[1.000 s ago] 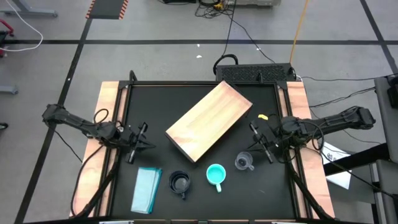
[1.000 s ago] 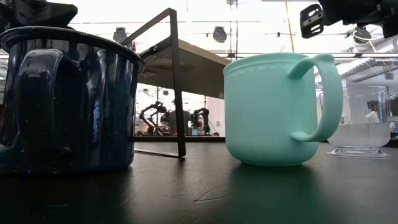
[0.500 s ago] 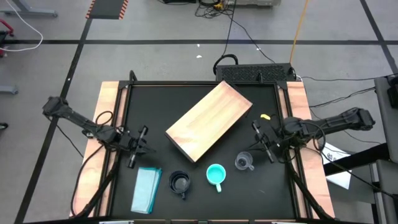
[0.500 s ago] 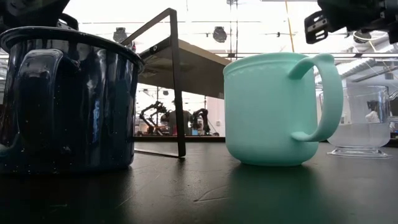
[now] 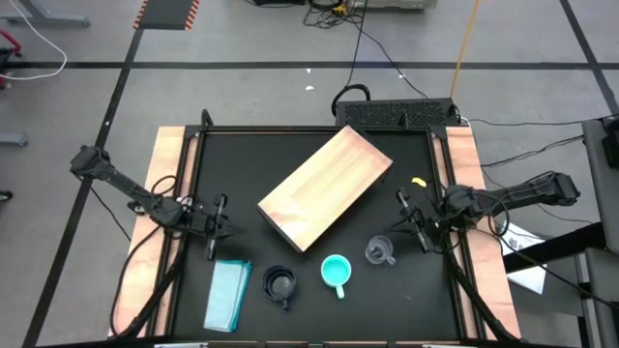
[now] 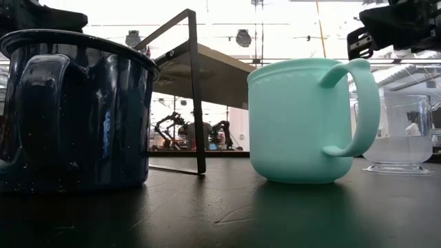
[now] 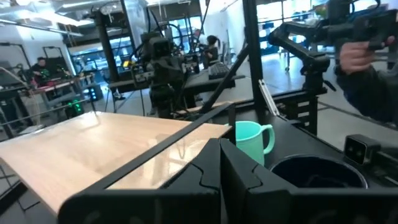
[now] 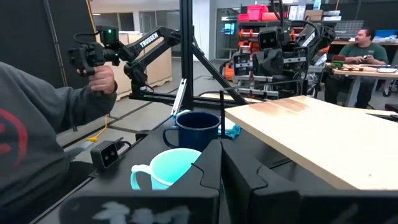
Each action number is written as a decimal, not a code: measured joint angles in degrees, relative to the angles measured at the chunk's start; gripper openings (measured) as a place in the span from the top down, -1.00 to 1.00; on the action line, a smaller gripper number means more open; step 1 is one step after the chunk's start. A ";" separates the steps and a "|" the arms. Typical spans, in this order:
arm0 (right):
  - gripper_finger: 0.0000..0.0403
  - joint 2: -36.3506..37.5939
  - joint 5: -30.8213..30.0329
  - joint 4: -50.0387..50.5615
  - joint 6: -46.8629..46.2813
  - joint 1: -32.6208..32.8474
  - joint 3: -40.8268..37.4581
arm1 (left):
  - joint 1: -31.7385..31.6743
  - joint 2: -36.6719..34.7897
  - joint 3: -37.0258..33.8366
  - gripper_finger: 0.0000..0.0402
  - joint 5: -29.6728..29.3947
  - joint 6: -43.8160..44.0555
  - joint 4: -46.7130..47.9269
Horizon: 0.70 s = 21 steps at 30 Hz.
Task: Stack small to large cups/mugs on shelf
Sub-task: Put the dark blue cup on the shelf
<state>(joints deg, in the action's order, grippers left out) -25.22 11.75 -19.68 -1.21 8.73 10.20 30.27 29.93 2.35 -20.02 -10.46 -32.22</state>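
Observation:
The wooden shelf board [image 5: 326,187] lies slantwise mid-table. The dark navy mug [image 5: 280,284], the turquoise mug [image 5: 336,271] and the small clear cup [image 5: 379,252] stand upright on their bases in a row near the front edge; they also show in the low view as the navy mug [image 6: 76,110], the turquoise mug [image 6: 303,120] and the clear cup [image 6: 403,134]. My left gripper [image 5: 215,230] is shut and empty left of the board, above the mat. My right gripper [image 5: 412,222] is shut and empty, just right of and beyond the clear cup.
A folded pale-teal cloth [image 5: 228,294] lies at the front left beside the navy mug. A black metal frame [image 5: 319,129] runs round the mat. A person [image 8: 37,124] holding a handle stands off the table's near side.
My left gripper has gone a little toward the near edge and turned slightly. My right gripper has shifted a little toward the table's right edge. The mugs, cup and board have stayed where they were.

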 joint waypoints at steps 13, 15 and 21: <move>1.00 1.82 -0.02 -12.19 -1.09 0.00 -8.59 | 7.61 -1.51 0.00 1.00 -11.73 -4.05 0.74; 1.00 1.84 0.00 -11.72 -1.07 0.00 -8.89 | 9.06 -2.08 0.00 1.00 -12.99 -4.32 0.87; 1.00 1.87 0.00 -10.94 0.46 0.00 -9.21 | 12.83 -3.41 0.00 1.00 -21.09 -3.34 4.40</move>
<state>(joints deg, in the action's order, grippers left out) -23.35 11.75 -30.61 -0.75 8.73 0.99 43.10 26.53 2.35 -41.11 -13.79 -27.82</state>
